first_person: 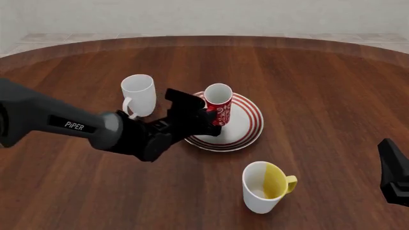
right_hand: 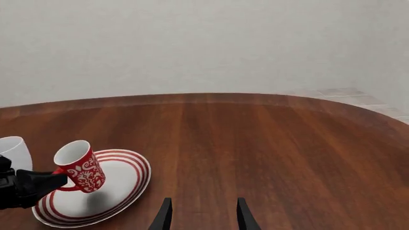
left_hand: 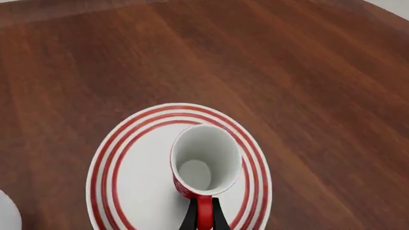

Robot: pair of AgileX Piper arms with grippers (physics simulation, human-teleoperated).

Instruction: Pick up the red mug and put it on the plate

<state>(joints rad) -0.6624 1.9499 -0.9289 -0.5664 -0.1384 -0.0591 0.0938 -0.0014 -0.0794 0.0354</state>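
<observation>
The left end effector [first_person: 208, 119], clamped on the red mug [first_person: 218, 104] by its handle, holds it tilted above the plate [first_person: 246, 129] (the right end effector [right_hand: 202, 211] idles wide apart); levelling before release seems wise.

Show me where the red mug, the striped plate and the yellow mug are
red mug [first_person: 219, 109]: front view, on its patterned outer wall.
plate [first_person: 250, 123]: front view, on its ringed right rim.
white-and-yellow mug [first_person: 262, 187]: front view, on its inner wall near the white-yellow boundary.

The wooden table [first_person: 319, 86] carries the plate [first_person: 246, 128], a white mug [first_person: 139, 93] and a white-and-yellow mug [first_person: 265, 187]
</observation>
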